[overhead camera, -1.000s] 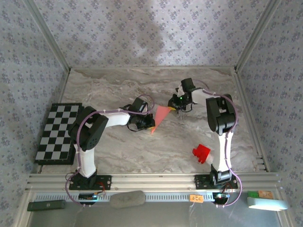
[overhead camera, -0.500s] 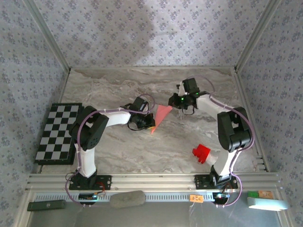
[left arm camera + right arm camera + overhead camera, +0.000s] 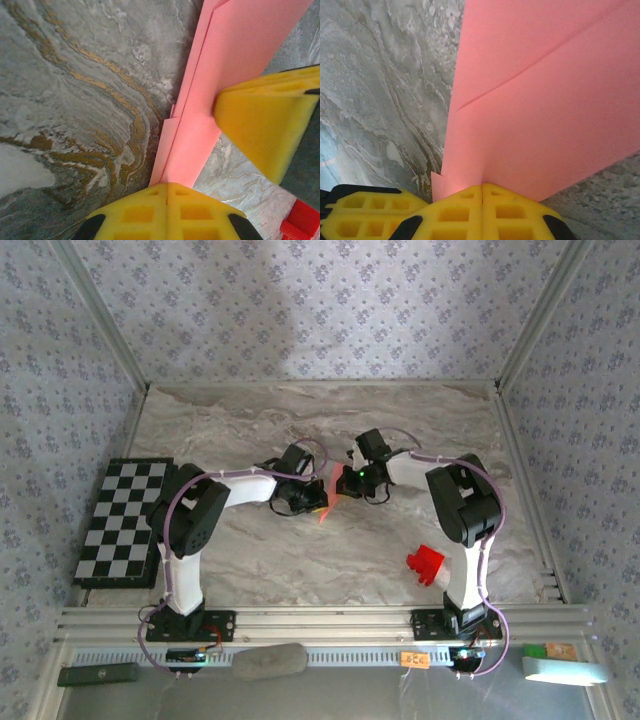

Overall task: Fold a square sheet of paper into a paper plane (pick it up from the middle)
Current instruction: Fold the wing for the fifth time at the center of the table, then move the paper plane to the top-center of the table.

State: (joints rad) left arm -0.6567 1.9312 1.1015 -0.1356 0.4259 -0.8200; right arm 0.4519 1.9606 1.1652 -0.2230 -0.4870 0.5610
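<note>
The square sheet of paper now is folded as a pink paper plane (image 3: pixel 240 45) with layered edges and a crease (image 3: pixel 545 100). It lies flat on the marble table between both grippers. My left gripper (image 3: pixel 167 187) is shut on its narrow end, near the table's middle (image 3: pixel 312 498). My right gripper (image 3: pixel 482 189) is shut on its lower edge, close beside the left one (image 3: pixel 345 483). From above, just a thin pink sliver (image 3: pixel 324 508) of the plane shows between them. A right finger (image 3: pixel 265 130) presses against the paper in the left wrist view.
A small red block (image 3: pixel 427 564) lies by the right arm's base, also at the corner of the left wrist view (image 3: pixel 302 225). A black-and-white chequered board (image 3: pixel 125 520) lies at the left edge. Patterned walls enclose the table; a metal rail runs along the front.
The right gripper has swung left towards the left gripper, moving over the flat folded paper. The broad pink triangle seen from above is now hidden but for a sliver. The left arm has held still.
</note>
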